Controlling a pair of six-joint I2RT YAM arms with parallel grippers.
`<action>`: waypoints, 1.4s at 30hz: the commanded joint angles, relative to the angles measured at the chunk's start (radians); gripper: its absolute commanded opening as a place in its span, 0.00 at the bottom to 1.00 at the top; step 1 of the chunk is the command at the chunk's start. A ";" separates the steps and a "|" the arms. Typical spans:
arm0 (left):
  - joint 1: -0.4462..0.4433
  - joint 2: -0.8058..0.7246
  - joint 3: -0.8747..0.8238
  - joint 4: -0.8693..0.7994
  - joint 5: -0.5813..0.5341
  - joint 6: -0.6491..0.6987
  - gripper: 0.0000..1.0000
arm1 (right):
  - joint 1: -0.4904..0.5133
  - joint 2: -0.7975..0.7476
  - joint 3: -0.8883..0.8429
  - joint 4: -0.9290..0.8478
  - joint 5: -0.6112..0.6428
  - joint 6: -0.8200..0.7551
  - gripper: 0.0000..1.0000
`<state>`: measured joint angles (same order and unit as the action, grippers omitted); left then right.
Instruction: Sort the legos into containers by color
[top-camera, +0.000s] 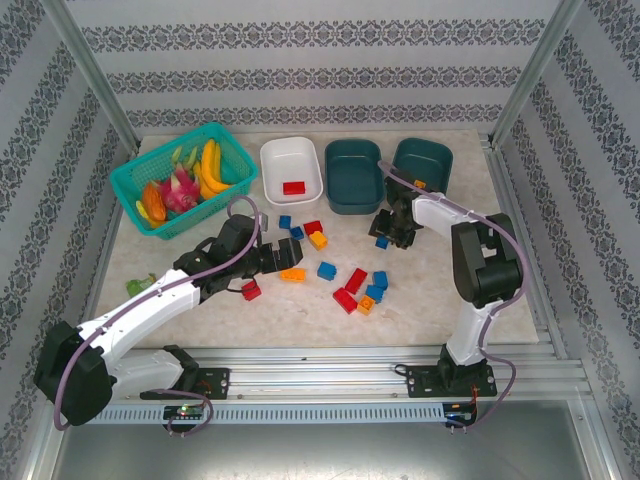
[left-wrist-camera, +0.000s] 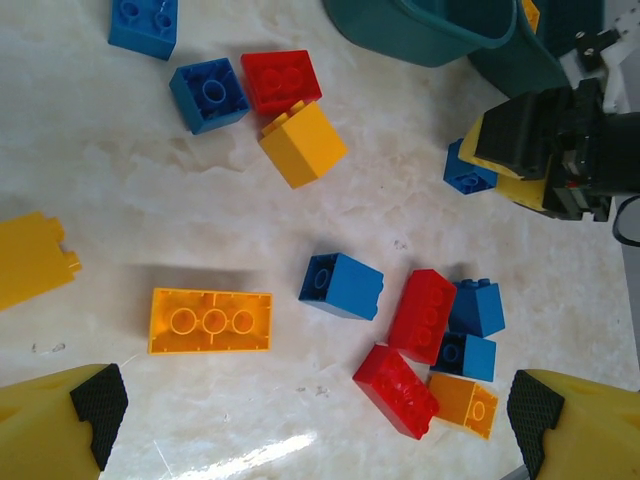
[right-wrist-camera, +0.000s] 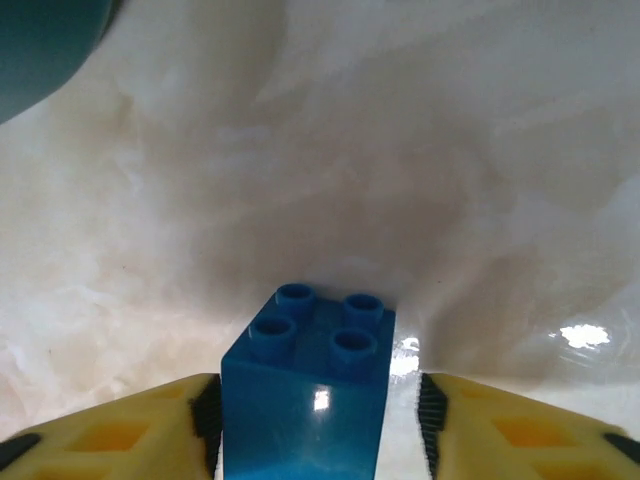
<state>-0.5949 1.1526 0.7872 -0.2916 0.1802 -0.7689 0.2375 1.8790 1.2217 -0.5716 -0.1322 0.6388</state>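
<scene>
- Because it is small hard plastic, the blue lego (right-wrist-camera: 305, 400), bottom centre of the right wrist view, should be light, stiff and slick (pinch its flat side walls).
- Right gripper (right-wrist-camera: 319, 415) brackets it narrowly, a gap showing at one pad.
- Left gripper (left-wrist-camera: 315, 430) hangs wide open over scattered legos (left-wrist-camera: 340, 287).

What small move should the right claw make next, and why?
Probably close the right claw: it straddles the blue brick, which stands on the table, and a gap shows beside one pad, so the brick seems not yet gripped.
</scene>
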 joint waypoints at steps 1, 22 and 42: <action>-0.011 0.006 0.009 0.052 0.005 -0.014 1.00 | -0.008 0.022 0.026 0.003 0.010 -0.004 0.45; 0.113 0.345 0.481 -0.008 0.145 -0.054 1.00 | 0.125 0.070 0.513 -0.191 0.119 -0.082 0.25; 0.234 0.658 0.759 0.038 0.249 -0.044 0.99 | 0.054 0.690 1.272 -0.461 -0.007 -0.071 0.49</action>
<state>-0.3698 1.8305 1.5295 -0.2546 0.4187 -0.8204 0.3027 2.5912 2.4378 -0.9836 -0.1135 0.5724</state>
